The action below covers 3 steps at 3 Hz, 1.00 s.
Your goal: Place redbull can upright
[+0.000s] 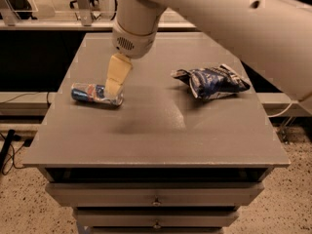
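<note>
The redbull can lies on its side on the left part of the grey table, long axis running left to right. It is slim, with blue and silver panels and a red mark. My gripper hangs down from the big white arm and sits over the can's right end, overlapping it in this view. Whether it touches the can is not clear.
A crumpled blue chip bag lies on the right half of the table. The white arm crosses the upper right of the view and hides the table's back. Drawers sit below the table's front edge.
</note>
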Each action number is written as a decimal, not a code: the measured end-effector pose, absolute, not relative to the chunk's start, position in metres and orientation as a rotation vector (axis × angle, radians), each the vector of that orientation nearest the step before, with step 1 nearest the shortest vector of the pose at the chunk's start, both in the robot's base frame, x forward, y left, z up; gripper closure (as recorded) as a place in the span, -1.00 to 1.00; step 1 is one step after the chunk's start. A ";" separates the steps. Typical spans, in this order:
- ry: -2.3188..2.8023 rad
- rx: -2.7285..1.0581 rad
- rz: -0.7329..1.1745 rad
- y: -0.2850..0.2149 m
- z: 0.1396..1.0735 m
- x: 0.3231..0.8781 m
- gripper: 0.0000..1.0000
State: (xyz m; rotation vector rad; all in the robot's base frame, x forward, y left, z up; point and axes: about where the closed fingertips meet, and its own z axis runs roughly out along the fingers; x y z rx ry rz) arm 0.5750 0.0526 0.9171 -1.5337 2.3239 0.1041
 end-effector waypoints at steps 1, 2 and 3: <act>2.394 -1.443 0.135 0.074 0.904 0.588 -1.00; 2.434 -1.404 0.176 0.108 0.885 0.600 -1.00; 2.448 -1.404 0.198 0.126 0.875 0.602 -1.00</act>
